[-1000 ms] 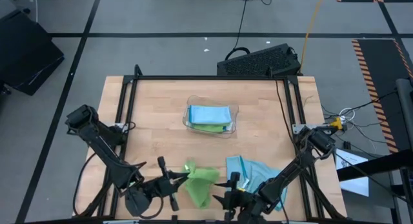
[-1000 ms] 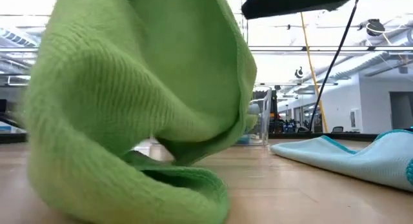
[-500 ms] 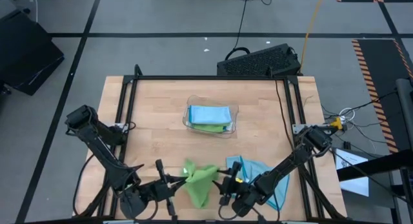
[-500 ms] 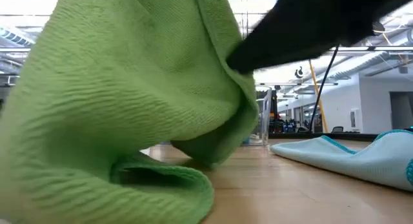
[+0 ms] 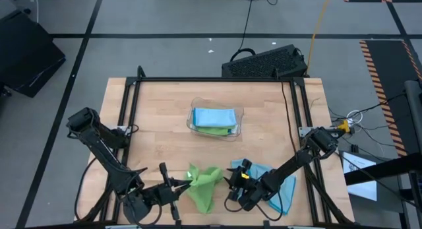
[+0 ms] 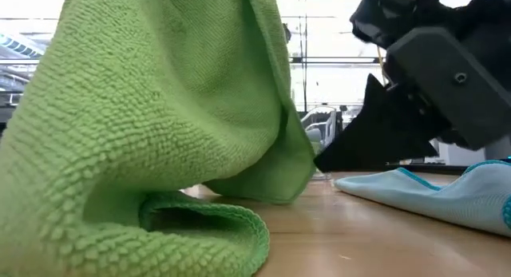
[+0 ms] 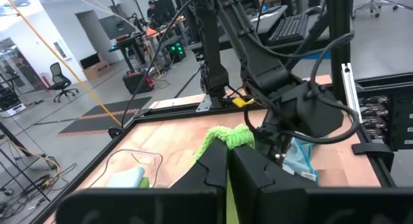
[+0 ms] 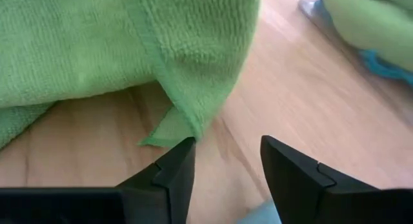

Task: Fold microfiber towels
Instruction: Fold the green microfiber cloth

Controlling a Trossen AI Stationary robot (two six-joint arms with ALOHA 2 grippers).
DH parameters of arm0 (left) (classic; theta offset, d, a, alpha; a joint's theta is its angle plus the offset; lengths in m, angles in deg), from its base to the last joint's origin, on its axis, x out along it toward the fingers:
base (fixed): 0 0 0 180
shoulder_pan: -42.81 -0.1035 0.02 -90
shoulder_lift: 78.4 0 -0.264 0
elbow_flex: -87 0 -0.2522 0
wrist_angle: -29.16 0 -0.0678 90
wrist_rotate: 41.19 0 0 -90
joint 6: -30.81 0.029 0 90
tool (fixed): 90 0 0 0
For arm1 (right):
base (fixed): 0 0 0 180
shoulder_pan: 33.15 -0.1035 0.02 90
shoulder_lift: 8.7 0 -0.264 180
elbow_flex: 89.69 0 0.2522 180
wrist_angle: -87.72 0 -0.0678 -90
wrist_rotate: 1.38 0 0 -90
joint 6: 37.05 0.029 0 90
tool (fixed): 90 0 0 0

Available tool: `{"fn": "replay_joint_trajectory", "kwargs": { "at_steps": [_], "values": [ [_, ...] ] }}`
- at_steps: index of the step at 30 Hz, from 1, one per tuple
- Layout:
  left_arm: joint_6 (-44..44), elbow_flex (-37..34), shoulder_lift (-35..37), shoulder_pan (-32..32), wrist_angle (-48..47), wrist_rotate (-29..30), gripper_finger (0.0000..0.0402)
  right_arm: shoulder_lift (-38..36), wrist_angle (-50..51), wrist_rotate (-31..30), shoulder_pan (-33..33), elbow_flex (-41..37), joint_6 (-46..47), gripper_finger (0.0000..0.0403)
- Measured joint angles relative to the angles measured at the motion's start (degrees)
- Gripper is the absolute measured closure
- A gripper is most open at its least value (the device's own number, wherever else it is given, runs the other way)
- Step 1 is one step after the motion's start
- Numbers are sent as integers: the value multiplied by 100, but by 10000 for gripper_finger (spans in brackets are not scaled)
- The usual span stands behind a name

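So the right gripper (image 5: 232, 187) has slid in next to the green towel (image 5: 204, 184), jaws still open at its corner, nothing grabbed. Left gripper (image 5: 186, 183) keeps its pinch on the lifted edge. Second corner grab looks next

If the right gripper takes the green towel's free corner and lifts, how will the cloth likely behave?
Probably floppy: the green towel droops in folds from the shut left gripper, so it would likely hang and sag. Likely light, since one pinch holds it up. Its nubby weave should resist slipping between the open right gripper's fingers.
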Motion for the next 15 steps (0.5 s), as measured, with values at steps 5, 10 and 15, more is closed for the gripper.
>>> {"fn": "replay_joint_trajectory", "kwargs": {
  "at_steps": [5,10,15],
  "values": [
    [1,0,0,0,-1,-2,393,0,-897,401,-2,-157,-457,238],
    [0,0,0,0,-1,-4,391,0,-1910,1351,9,-357,-743,238],
    [-22,0,0,-4,-2,-4,394,0,-1974,1522,24,-448,-469,238]
  ]
}}
